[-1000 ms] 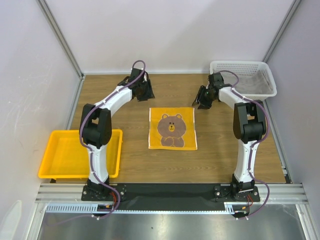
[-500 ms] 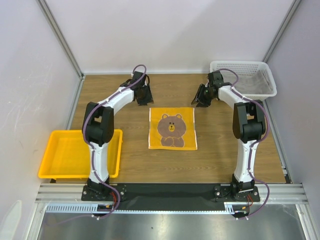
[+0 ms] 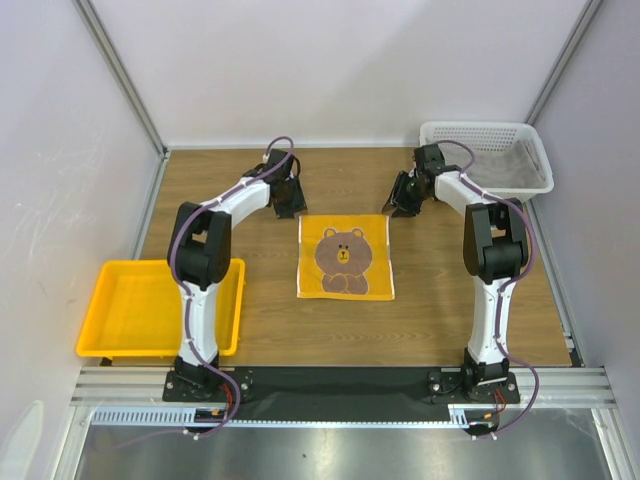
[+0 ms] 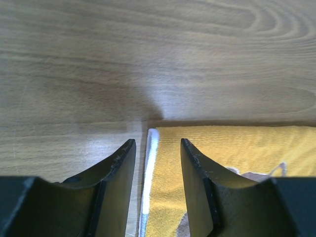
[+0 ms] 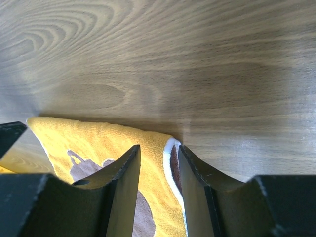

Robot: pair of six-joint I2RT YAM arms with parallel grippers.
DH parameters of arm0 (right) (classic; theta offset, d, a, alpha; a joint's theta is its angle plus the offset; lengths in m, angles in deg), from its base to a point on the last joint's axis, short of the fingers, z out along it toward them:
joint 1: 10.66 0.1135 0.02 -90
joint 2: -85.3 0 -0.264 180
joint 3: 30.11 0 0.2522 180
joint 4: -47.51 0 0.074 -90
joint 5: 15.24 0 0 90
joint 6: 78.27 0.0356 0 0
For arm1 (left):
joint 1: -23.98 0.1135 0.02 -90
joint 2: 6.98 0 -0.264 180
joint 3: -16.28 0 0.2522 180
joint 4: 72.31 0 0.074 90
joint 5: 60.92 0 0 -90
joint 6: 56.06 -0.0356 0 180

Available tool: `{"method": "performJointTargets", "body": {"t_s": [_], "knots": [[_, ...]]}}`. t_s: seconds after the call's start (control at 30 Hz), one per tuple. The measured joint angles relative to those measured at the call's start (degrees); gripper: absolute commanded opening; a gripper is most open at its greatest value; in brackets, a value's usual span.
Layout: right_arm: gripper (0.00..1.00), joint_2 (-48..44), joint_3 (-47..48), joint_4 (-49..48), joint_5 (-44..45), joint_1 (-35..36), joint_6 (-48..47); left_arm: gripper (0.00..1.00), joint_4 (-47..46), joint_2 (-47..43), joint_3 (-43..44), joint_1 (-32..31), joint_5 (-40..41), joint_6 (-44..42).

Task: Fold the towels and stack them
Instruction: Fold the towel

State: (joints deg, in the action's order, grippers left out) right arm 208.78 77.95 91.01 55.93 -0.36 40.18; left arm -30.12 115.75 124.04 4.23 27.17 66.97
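Step in hand: first fold of the bear towel, lying flat at the centre of the wooden table; left gripper and right gripper stand parted astride its far corners, nothing clamped; next move calls for closing on both corners together.

Brown wood-grain tabletop: square yellow-orange cloth towel with brown bear face flat at centre; rectangular yellow plastic tray near left; white mesh basket far right corner.
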Motion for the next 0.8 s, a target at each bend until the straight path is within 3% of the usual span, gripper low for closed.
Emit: {"method": "performJointTargets", "body": {"t_s": [0.4,0.53,0.6,0.63,0.67,0.73,0.8], "knots": [[0.38,1.33,0.61,0.04,-0.17,0.48,-0.15,0.45,-1.03,1.64,-0.92,0.0,-0.48,0.13],[0.29,2.1,0.72,0.04,-0.44,0.85,-0.22,0.3,-1.44,1.88,-0.94,0.0,-1.05,0.44],[0.24,2.38,0.85,0.02,-0.7,0.9,-0.26,0.2,-1.57,2.01,-0.94,0.0,-1.29,0.61],[0.16,2.49,0.9,0.02,-0.74,0.9,-0.26,0.14,-1.66,2.08,-0.94,0.0,-1.31,0.61],[0.12,2.54,0.94,0.04,-0.76,0.9,-0.28,0.03,-1.77,2.14,-0.98,0.0,-1.33,0.61],[0.0,2.56,0.98,0.04,-0.76,0.87,-0.2,0.0,-1.88,2.19,-1.07,0.0,-1.33,0.74],[0.0,2.56,1.11,0.11,-0.76,0.87,-0.17,0.0,-2.73,2.19,-1.44,0.0,-1.42,0.52]]}}
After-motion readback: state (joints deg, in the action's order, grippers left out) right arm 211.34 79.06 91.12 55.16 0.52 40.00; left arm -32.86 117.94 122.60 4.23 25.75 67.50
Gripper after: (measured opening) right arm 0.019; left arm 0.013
